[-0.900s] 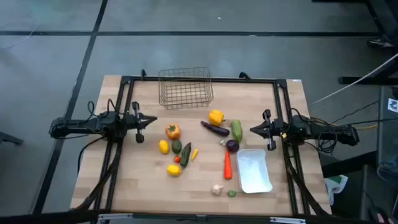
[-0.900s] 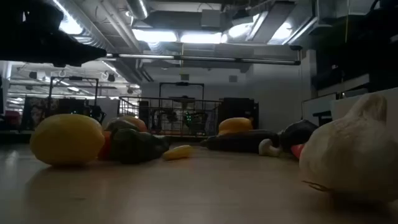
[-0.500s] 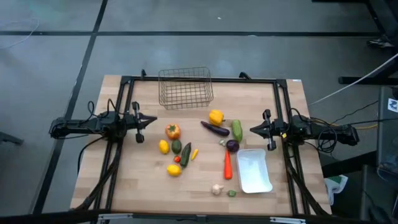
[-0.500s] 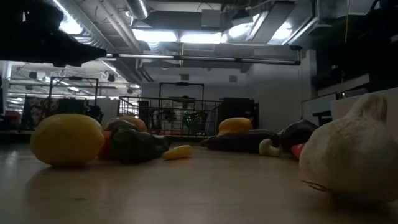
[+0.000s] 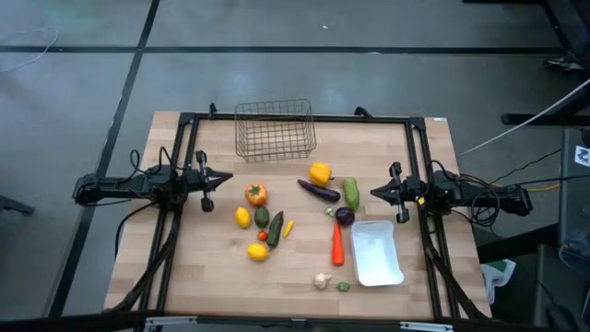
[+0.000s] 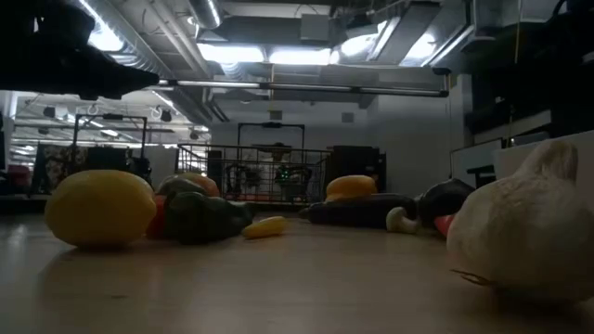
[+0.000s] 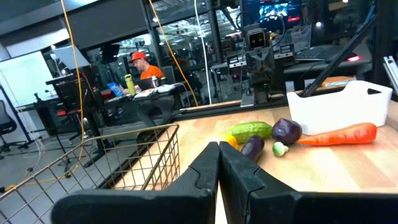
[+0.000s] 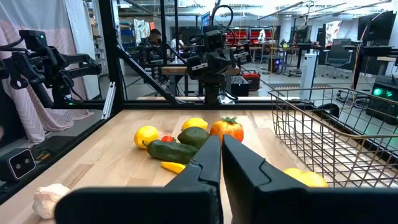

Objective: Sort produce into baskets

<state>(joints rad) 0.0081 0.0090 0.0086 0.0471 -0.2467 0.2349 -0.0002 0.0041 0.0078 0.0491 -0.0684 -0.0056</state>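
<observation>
The left gripper (image 5: 224,179) is shut tight and holds nothing. It hangs over the left side of the table (image 5: 212,267), its arm stretched flat and pointing in. The right gripper (image 5: 376,193) is shut and empty too, pointing in from the right side. The toy food lies between them: an orange tomato (image 5: 255,195), a yellow pepper (image 5: 320,172), a purple eggplant (image 5: 319,191), a carrot (image 5: 337,245). The wire basket (image 5: 275,129) sits at the far edge. The white tray (image 5: 376,252) lies near the right gripper. The left wrist view shows a person (image 7: 144,67) at a desk beyond the table.
</observation>
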